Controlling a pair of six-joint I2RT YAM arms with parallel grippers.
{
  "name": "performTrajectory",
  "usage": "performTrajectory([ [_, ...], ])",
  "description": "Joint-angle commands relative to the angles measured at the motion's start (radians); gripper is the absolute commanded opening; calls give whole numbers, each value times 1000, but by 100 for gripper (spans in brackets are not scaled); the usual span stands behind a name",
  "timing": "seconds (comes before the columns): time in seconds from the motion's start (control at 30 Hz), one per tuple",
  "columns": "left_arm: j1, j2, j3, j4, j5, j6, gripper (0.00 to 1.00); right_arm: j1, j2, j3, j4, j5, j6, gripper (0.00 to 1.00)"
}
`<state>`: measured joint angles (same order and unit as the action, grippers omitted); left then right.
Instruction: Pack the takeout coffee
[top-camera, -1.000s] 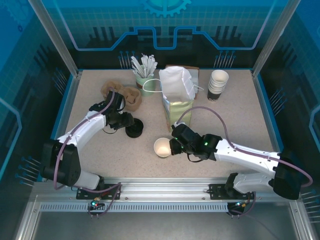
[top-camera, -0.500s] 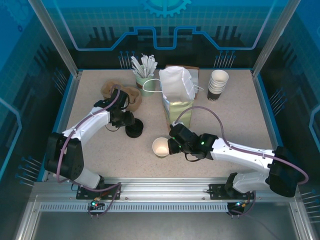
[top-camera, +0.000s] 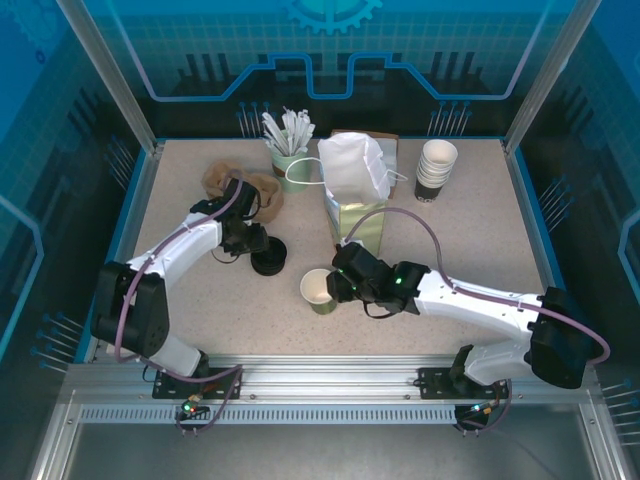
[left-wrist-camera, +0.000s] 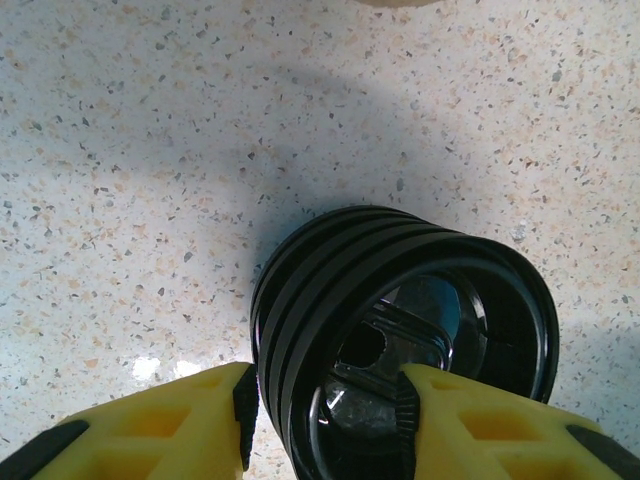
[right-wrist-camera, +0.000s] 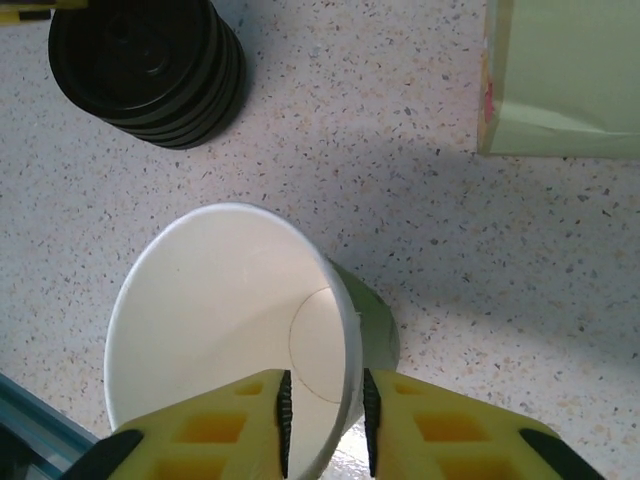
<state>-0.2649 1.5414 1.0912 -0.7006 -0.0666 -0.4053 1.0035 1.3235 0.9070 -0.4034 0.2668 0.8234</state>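
While the right gripper (right-wrist-camera: 325, 420) straddles its thin rim with jaws slackened, one pad inside and one outside, the small olive-green paper cup (right-wrist-camera: 230, 320), smooth and white within, sits on the speckled table (top-camera: 480, 240) before the pale green paper bag (top-camera: 355, 215). From above its green wall shows; a second ago only the white mouth did. The left gripper (left-wrist-camera: 325, 400) is still part open at the ribbed stack of glossy black plastic lids (left-wrist-camera: 400, 300)
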Motion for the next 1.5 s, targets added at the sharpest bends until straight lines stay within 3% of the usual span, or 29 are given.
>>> performTrajectory([
  [0.0,-11,18,32,-25,-18,32,43,9,8,43,-27,28,8,33],
  [0.37,-34,31,50,-46,-55,41,39,2,-42,83,-106,61,0,46],
  [1.47,-91,81,99,-90,-123,47,23,-55,-281,19,-217,117,-7,48],
])
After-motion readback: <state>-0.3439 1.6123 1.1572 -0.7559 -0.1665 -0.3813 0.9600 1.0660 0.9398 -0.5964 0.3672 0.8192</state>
